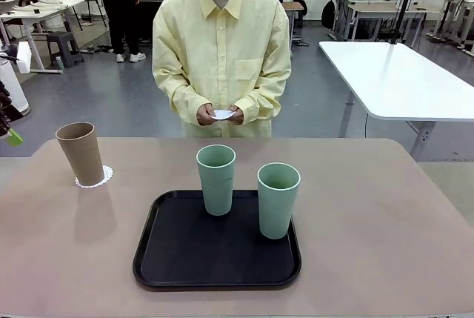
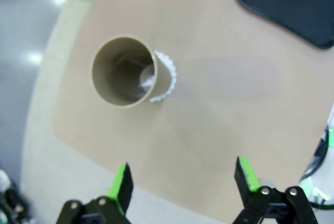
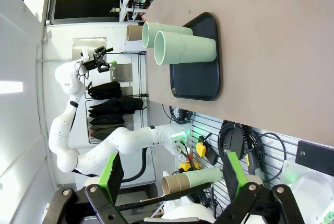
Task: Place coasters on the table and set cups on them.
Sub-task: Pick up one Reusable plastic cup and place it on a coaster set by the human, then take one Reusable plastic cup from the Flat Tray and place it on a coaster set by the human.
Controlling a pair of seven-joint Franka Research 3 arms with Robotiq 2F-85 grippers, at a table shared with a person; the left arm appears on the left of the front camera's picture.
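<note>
Right gripper [image 3: 172, 157], wide open and empty, faces two pale sage-green matte tumblers [image 3: 190, 50] ahead: likely light, stiff, tippy; grip mid-wall. Left gripper [image 2: 182, 166] likewise open, empty.

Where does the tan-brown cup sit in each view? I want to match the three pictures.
Front view: tan-brown cup at the table's far left, standing on a white doily.
Left wrist view: cup seen from above, upper left of centre, doily edge showing beside it.
Right wrist view: picture rolled sideways; cup near the top, past the two green cups.
Shared landmark: black tray.
</note>
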